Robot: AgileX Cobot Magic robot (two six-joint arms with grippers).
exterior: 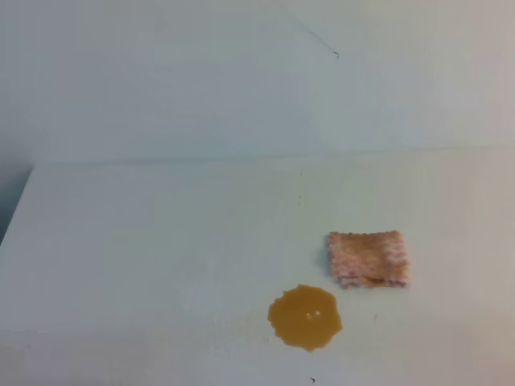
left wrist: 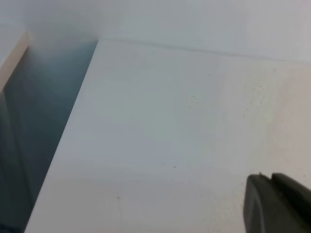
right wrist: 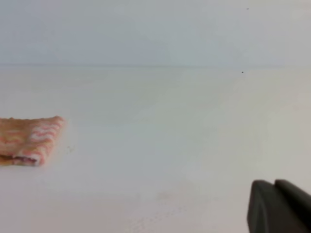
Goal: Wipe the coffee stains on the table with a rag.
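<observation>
The rag (exterior: 368,259), pink-and-white knit with brownish patches, lies flat on the white table (exterior: 161,241) right of centre. The coffee stain (exterior: 305,317), an orange-brown glossy blot with wavy edges, sits just in front of and left of the rag, a small gap between them. Neither gripper shows in the high view. The right gripper (right wrist: 272,182) is a dark tip at the bottom right of its wrist view, fingers together, with the rag (right wrist: 29,138) far to its left. The left gripper (left wrist: 272,177) shows likewise, fingers together, over bare table; no rag or stain there.
A pale wall (exterior: 241,80) rises behind the table's back edge. The table's left edge (left wrist: 63,145) drops into a dark gap in the left wrist view. Tiny dark specks (exterior: 301,171) dot the surface.
</observation>
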